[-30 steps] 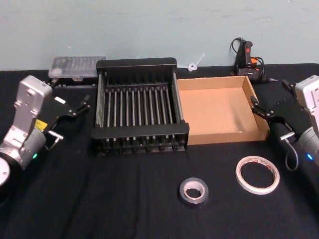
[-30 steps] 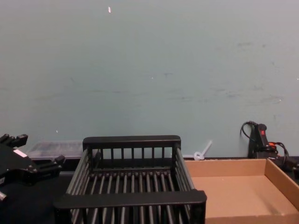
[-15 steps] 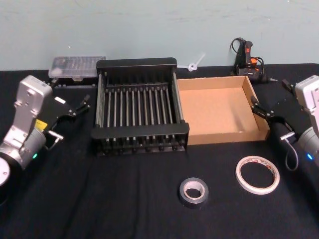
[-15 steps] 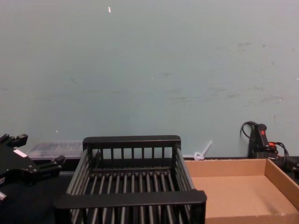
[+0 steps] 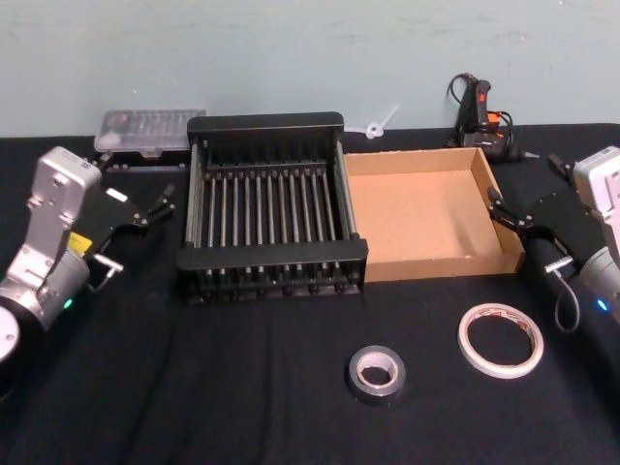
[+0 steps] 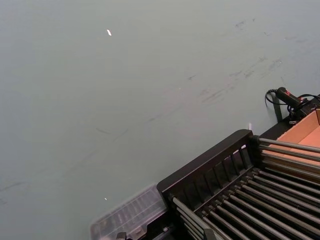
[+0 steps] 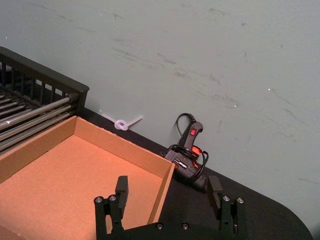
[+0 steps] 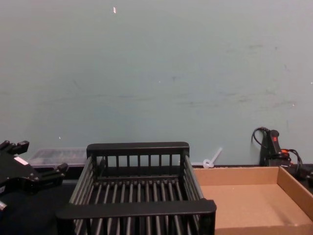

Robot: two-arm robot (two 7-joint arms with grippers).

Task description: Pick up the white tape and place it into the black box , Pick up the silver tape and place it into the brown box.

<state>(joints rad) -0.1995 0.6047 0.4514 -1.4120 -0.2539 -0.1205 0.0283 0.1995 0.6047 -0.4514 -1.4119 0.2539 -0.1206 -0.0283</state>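
Both tapes lie flat on the table at its near edge, neither yet picked. The white tape (image 5: 501,340) sits in front of the brown box (image 5: 433,215), near my right gripper (image 5: 516,222), which hovers just beside the box's right wall. The silver tape (image 5: 377,373) is a little left of it, in front of the gap between the black box (image 5: 264,203) and the brown one. My left gripper (image 5: 142,211) is parked left of the black crate.

Jaws: right stand wide apart with nothing between them (right wrist view confirms). Left look spread and empty.

Plan for the step in hand, as I judge it: take the white roll with the right arm. Bring it back toward me, come straight down, one finger inside the ring, one outside, pinching the wall. The roll is thin and flat, so the risk is scraping the cloth or skating it sideways. Lift clear of the cardboard wall before crossing to the crate.
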